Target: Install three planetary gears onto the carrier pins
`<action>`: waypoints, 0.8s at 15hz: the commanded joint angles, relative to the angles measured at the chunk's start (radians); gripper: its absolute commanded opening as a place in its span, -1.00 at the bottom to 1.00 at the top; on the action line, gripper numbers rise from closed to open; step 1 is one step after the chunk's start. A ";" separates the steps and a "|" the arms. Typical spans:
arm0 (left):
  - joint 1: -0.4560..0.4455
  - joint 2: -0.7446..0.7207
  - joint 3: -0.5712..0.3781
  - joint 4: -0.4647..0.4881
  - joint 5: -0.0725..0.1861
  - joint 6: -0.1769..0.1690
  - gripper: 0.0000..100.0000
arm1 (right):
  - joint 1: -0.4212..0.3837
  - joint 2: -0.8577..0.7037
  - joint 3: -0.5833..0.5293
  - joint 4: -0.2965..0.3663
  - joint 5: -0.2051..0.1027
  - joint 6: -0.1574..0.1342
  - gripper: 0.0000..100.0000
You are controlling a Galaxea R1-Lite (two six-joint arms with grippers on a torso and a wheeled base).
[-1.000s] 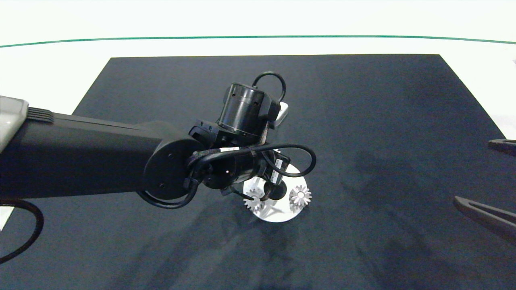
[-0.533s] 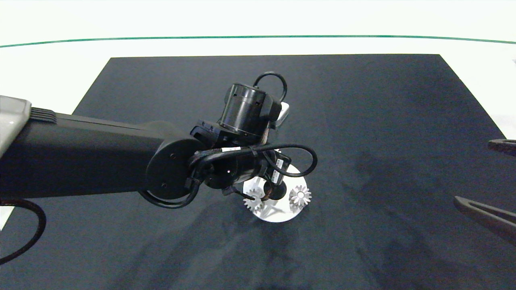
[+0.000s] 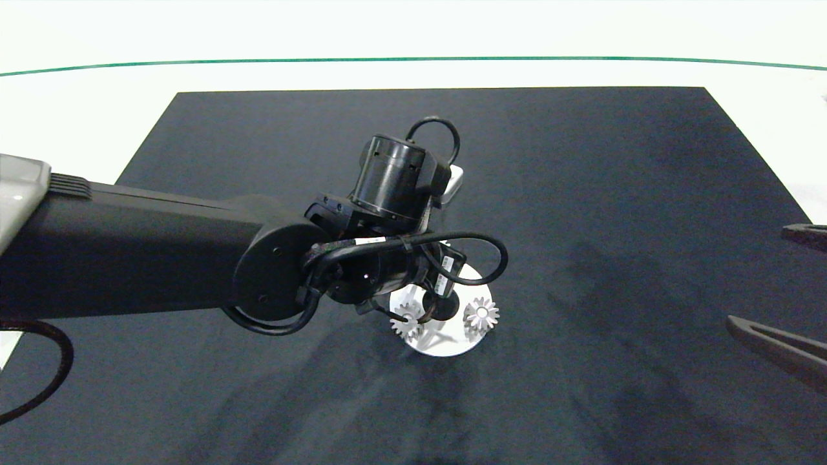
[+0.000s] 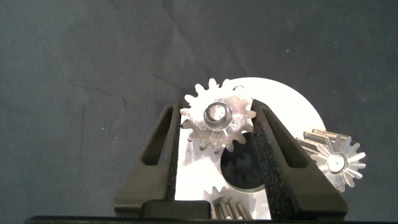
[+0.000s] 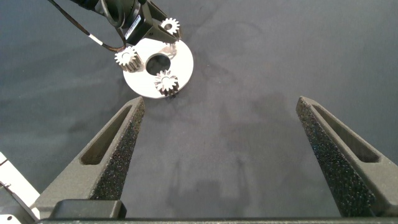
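Here the left gripper (image 4: 219, 127) pinches the third of the planetary gears (image 4: 217, 122) between its fingers over the far carrier pin to seat it on the white disc (image 3: 446, 345), while the right gripper (image 5: 221, 155), wide open and empty, waits at the table's right.

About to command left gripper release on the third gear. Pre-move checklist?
1. Third gear between the left gripper fingers: ok.
2. Its bore over a pin: pin end shows in the hole, ok.
3. Fully seated on the white disc: cannot tell.
4. Other two gears on the disc: ok.
5. Right gripper open, away from the disc: ok.
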 commanded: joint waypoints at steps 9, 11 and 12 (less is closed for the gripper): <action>0.091 -0.167 0.055 0.002 0.010 0.024 1.00 | -0.001 -0.003 0.000 0.002 -0.004 -0.003 1.00; 0.183 -0.308 0.146 -0.001 0.022 0.033 1.00 | -0.010 -0.015 0.012 0.002 -0.016 -0.046 1.00; 0.264 -0.433 0.229 -0.012 0.036 0.030 1.00 | -0.022 -0.027 0.018 0.000 -0.054 -0.061 1.00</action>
